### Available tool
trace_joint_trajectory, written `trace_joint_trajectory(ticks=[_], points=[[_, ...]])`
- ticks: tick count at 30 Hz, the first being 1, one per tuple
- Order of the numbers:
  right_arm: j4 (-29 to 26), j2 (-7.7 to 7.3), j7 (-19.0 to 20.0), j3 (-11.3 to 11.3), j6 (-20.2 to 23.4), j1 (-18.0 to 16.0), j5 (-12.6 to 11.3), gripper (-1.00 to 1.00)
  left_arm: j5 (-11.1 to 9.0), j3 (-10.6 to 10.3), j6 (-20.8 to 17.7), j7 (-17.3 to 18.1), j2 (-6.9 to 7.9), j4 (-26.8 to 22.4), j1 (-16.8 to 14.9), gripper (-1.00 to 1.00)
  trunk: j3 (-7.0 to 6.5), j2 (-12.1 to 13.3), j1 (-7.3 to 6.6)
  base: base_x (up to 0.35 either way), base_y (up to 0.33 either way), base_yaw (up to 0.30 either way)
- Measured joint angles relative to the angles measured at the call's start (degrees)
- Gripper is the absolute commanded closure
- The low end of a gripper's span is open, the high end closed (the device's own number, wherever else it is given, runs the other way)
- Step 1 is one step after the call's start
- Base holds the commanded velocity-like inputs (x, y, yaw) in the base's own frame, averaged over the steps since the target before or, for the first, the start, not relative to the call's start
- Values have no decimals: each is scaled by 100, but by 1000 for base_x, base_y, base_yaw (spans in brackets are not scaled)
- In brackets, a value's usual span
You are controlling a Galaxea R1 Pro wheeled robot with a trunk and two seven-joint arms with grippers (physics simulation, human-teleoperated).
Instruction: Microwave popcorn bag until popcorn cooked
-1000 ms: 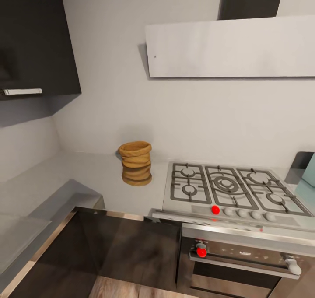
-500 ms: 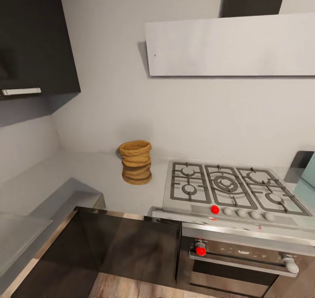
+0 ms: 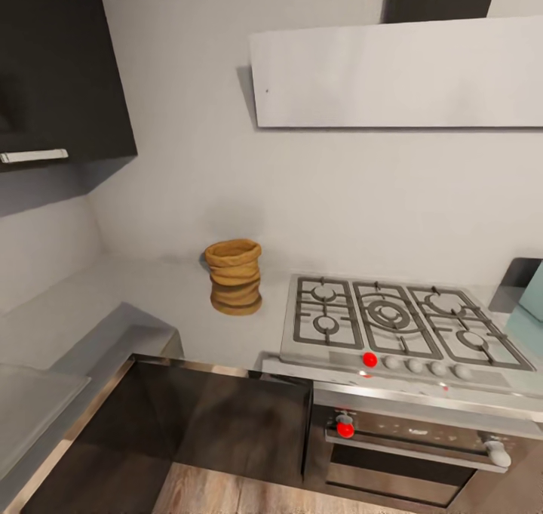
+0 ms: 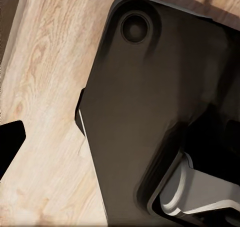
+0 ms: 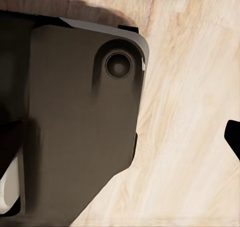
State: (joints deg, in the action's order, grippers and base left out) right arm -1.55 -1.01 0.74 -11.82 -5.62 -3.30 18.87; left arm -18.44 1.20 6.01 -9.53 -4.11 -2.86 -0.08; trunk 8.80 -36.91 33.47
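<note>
Standing upright on the countertop (image 3: 188, 325), the popcorn bag (image 3: 234, 277) hides its contents; jaws' state unclear.

The grey countertop (image 3: 188, 321) is running along the wall into the corner. The popcorn bag (image 3: 234, 276) is standing upright on it, near the gas hob (image 3: 392, 324)

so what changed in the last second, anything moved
Only the camera moved: the whole head view slid slightly, consistent with the robot shifting or its head tilting. The popcorn bag stands upright in the same spot on the countertop, left of the gas hob. Nothing was taken hold of.
</note>
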Motion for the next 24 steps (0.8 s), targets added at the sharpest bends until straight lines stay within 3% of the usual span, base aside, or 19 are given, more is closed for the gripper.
trace_joint_trajectory(ticks=[24], points=[[0,-3,-51,-1,21,0,-8,-100,4,-3,1,0,0,1,0,-100,-210,965,-528,0,0,14]])
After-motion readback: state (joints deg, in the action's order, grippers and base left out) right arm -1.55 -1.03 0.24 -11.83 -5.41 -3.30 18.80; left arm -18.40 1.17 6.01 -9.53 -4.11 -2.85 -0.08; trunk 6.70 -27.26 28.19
